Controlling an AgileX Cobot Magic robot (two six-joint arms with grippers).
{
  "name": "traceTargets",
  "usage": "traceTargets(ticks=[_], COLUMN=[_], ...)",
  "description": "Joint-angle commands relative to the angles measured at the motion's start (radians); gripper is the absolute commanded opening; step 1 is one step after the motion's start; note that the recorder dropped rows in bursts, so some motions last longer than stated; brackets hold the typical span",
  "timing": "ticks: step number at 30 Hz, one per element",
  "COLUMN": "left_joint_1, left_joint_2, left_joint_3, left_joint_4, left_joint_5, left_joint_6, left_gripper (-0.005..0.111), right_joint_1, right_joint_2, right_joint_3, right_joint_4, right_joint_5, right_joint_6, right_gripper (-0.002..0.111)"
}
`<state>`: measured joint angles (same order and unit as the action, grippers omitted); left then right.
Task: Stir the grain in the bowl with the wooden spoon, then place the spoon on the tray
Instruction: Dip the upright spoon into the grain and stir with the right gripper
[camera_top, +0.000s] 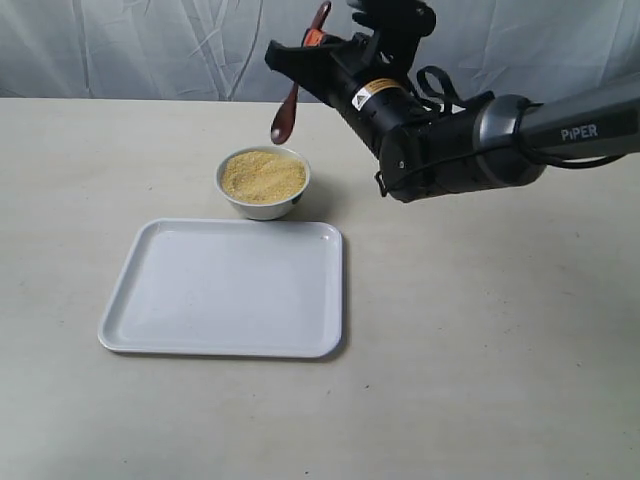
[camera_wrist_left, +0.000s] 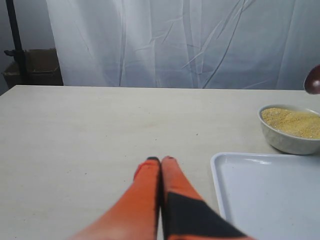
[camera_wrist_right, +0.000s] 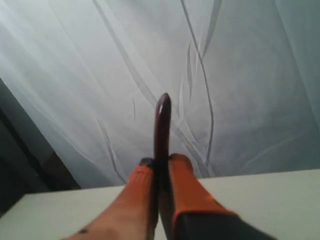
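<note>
The white bowl (camera_top: 263, 183) holds a heap of golden grain (camera_top: 262, 176) just behind the white tray (camera_top: 228, 288). My right gripper (camera_top: 312, 40) is shut on the dark wooden spoon (camera_top: 295, 88), which hangs tilted in the air; its head sits above the bowl's far rim. In the right wrist view the spoon's handle (camera_wrist_right: 162, 125) sticks up between the orange fingers (camera_wrist_right: 181, 175). My left gripper (camera_wrist_left: 160, 160) is shut and empty, held well above the table. That view also shows the bowl (camera_wrist_left: 291, 128) and the spoon head (camera_wrist_left: 313, 80).
A white curtain (camera_top: 150, 45) hangs behind the table. The right arm (camera_top: 470, 140) stretches over the table's right rear. A dark stand and box (camera_wrist_left: 30, 65) sit past the far table edge in the left wrist view.
</note>
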<state>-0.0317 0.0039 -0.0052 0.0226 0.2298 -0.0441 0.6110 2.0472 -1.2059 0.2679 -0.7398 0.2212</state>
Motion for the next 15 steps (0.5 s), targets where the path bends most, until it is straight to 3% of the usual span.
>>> traceTargets(ticks=[1, 15], left_joint_1=[0.002, 0.002], left_joint_2=[-0.004, -0.004], left_joint_3=[0.005, 0.005], left_joint_4=[0.001, 0.001], left_joint_5=[-0.013, -0.013], left_joint_6=[0.000, 0.000], left_gripper=[0.000, 0.000], right_joint_1=[-0.004, 0.013], right_joint_2=[0.025, 0.109], right_joint_3=[-0.002, -0.018], right_joint_4=[0.003, -0.019], right_joint_5=[0.066, 0.062], right_joint_6=[-0.074, -0.090], right_gripper=[-0.001, -0.001])
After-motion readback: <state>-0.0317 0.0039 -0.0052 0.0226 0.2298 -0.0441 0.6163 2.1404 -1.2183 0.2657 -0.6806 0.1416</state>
